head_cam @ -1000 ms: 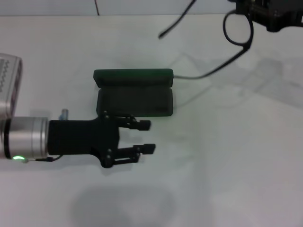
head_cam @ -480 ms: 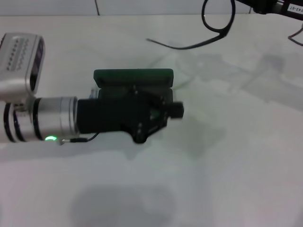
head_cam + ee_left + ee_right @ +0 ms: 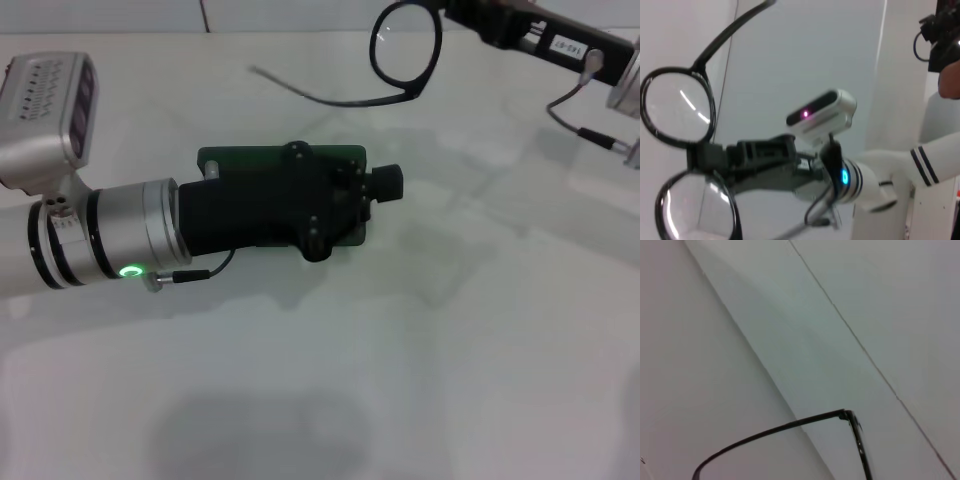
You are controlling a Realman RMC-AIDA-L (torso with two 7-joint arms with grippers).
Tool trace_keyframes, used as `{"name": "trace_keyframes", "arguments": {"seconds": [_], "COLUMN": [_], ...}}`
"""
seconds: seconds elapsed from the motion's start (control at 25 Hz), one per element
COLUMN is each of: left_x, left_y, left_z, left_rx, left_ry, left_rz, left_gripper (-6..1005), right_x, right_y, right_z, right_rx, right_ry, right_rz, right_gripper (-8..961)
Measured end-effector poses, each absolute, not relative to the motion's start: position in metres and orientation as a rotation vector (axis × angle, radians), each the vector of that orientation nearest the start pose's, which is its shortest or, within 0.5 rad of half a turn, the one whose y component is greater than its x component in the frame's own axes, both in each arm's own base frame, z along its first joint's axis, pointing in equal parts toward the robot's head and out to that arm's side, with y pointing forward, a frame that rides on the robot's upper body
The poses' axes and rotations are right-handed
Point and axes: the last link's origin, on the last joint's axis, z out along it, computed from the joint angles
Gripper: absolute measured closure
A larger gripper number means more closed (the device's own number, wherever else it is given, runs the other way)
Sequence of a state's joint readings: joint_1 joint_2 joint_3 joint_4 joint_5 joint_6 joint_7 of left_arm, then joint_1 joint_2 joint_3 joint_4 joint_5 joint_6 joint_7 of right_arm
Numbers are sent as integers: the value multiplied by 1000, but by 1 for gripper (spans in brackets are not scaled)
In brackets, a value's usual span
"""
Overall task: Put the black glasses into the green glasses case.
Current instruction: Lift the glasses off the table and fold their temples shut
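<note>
The black glasses hang in the air above the far part of the table, one temple arm trailing to the left. My right gripper is shut on them near the bridge. The left wrist view shows both lenses and the right gripper clamped between them. The right wrist view shows only a temple arm and part of the front frame. The green glasses case lies open at the table's middle. My left gripper is closed above the case and hides most of it.
The white table stretches around the case. Its back edge meets a wall at the top of the head view. Loose cables hang from the right arm at the upper right.
My left gripper has moved from in front of the case to over it and has closed its fingers. My right gripper has carried the glasses leftward, nearer the case.
</note>
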State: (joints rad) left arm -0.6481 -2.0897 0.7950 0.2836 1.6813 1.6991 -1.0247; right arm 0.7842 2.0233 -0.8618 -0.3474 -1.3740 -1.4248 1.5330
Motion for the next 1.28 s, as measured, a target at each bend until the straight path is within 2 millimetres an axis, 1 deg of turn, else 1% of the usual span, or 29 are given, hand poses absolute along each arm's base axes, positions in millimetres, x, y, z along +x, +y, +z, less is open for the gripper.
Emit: {"name": "trace_keyframes", "arguments": {"seconds": [0.32,0.6,0.88,1.08,1.28], "left_x": [-201,-200,-198,-197,-196], "left_y": [313,315,318,319,319], "left_z": [-42,-40,-38,-38,-38], "left_rx": [-2716,-2710,-2714,-2716,-2720], "left_ry": [-339,-320,-306,-300,-295], "left_rz": [-1288,-1286,-1282,-1283,-1284], "left_gripper": [997,995,993,992,990], "right_x": [162,166,168,166,166], "right_y": [397,388,376,371,368], "right_z": [-5,-16,-26,-28,-28], "right_rx": [-2504,-2588,-2719,-2781,-2799], "right_ry": [879,889,857,818,802], "right_rz": [1361,1286,1191,1166,1171], "right_gripper": [883,883,882,881,881]}}
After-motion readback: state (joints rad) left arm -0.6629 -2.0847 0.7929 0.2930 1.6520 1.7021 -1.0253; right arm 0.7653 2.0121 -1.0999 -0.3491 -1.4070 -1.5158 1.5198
